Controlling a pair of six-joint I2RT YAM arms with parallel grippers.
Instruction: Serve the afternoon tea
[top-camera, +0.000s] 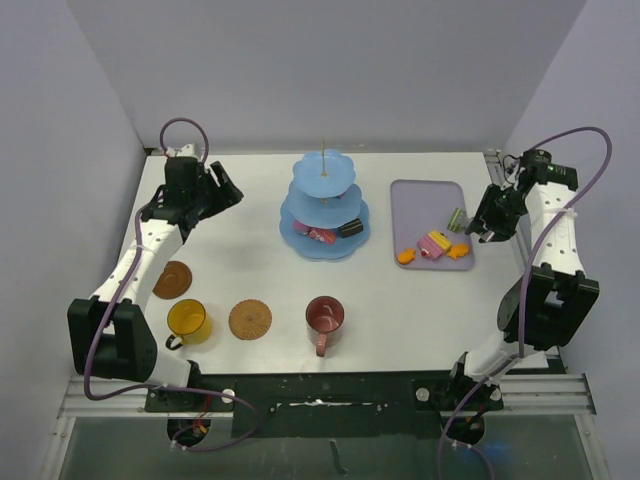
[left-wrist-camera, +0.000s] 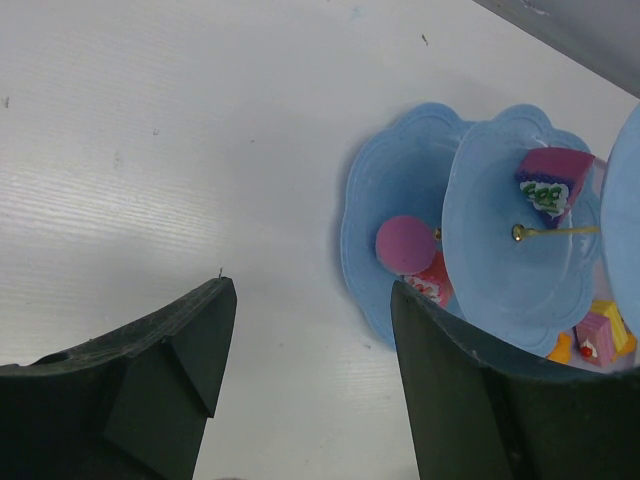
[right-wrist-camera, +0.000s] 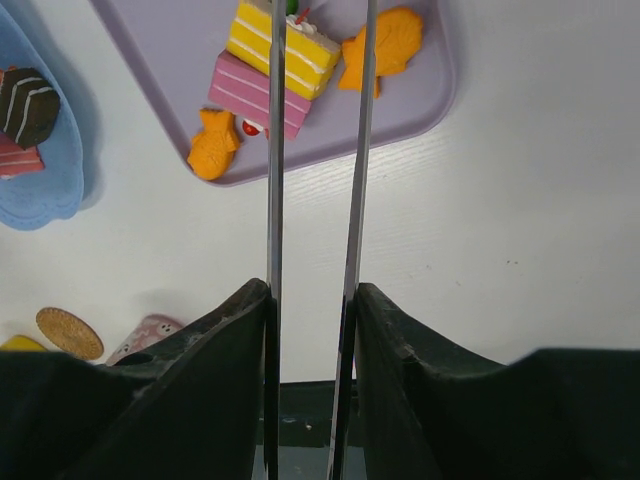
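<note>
1. At the right side of the table, the right gripper is clamped on the thin metal tongs. Their two blades stand apart and reach out over the lilac tray.
2. On this tray a yellow cake lies against a pink cake. One orange fish pastry is at the near rim and a second fish pastry is beside the yellow cake.
3. The light-blue stand is in the middle of the table and already carries some pieces, among them a chocolate piece on the lowest tier.
4. The left gripper hangs over bare table just beside the stand, with its fingers apart and nothing between them.
5. The yellow mug and the dark-red mug stand near the front edge. They are beside the two coasters, not on them.
6. Risk: the yellow and pink cakes touch, so I think the blades could pinch both, or push one off the tray.
7. Risk: the tongs are thin and smooth. A hard squeeze may turn them in the fingers, and the cake would then drop on the way to the stand.
8. Risk: the stand has a thin middle rod and overhanging tiers. A low approach by the tongs, or a move of the left arm so close to it, could knock it.
</note>
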